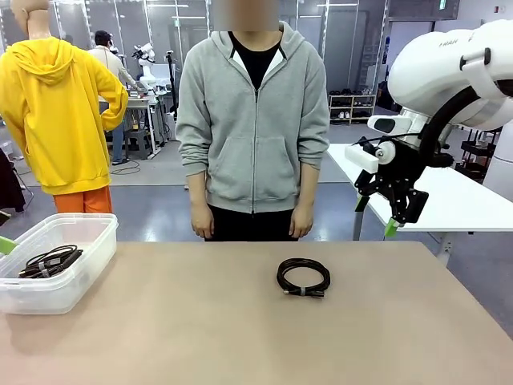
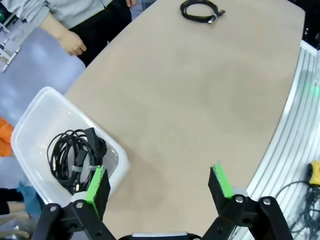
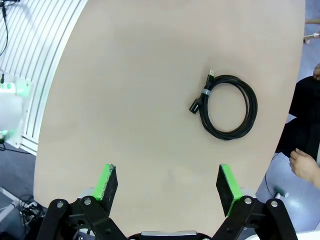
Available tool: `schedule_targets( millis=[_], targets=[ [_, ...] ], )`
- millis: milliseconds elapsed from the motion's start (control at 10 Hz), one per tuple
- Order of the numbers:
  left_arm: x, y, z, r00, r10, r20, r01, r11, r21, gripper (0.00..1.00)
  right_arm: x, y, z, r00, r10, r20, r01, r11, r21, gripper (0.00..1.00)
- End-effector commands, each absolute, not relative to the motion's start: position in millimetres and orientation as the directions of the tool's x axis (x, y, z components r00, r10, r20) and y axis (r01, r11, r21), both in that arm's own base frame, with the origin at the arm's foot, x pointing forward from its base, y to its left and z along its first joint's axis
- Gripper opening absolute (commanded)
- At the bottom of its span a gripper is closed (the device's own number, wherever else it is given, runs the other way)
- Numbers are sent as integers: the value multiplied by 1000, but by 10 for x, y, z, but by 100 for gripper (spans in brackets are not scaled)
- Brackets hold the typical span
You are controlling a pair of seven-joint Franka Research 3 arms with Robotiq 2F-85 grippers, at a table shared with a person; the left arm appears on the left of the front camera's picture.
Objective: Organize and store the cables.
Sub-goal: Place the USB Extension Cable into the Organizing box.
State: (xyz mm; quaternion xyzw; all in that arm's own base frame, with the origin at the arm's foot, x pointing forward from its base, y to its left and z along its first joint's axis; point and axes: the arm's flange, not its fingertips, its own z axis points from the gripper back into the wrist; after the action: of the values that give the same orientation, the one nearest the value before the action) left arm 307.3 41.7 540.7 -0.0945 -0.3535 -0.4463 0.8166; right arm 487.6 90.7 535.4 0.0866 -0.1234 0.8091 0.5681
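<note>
One coiled black cable [image 1: 303,278] lies on the tan table [image 1: 200,337], just past the middle and in front of the person. It also appears in the left wrist view as a far coil [image 2: 201,11] and in the right wrist view as a coil [image 3: 227,106] ahead and to the right of the fingers. More cables [image 1: 50,261] are bundled inside the clear plastic bin [image 1: 80,219] at the table's left. My right gripper [image 1: 377,215] hangs open, high above the table's right side. My left gripper [image 2: 158,181] is open and empty, above the bin's near edge.
The person stands at the far edge with both hands down; one hand [image 2: 75,46] is near the table's far side. The bin [image 2: 30,120] holds bundled cables [image 2: 75,155]. A green pad [image 1: 5,245] of my left gripper pokes in at the left edge.
</note>
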Motion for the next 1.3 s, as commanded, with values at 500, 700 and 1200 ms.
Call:
schedule_targets(
  millis=[500, 700, 1200],
  targets=[
    [3080, 381, 5408, 361, -665, 654, 795, 586, 157, 100, 4844, 865, 5372, -329, 898, 294, -944, -310, -110, 100],
    [3080, 381, 5408, 361, -665, 654, 795, 586, 157, 100, 4937, 1082, 5273, -342, 905, 253, -939, -320, -124, 100],
    [3080, 381, 5408, 361, -665, 654, 795, 586, 157, 100, 5258, 1769, 4425, -93, 994, 56, -995, -90, -45, 100]
  ],
)
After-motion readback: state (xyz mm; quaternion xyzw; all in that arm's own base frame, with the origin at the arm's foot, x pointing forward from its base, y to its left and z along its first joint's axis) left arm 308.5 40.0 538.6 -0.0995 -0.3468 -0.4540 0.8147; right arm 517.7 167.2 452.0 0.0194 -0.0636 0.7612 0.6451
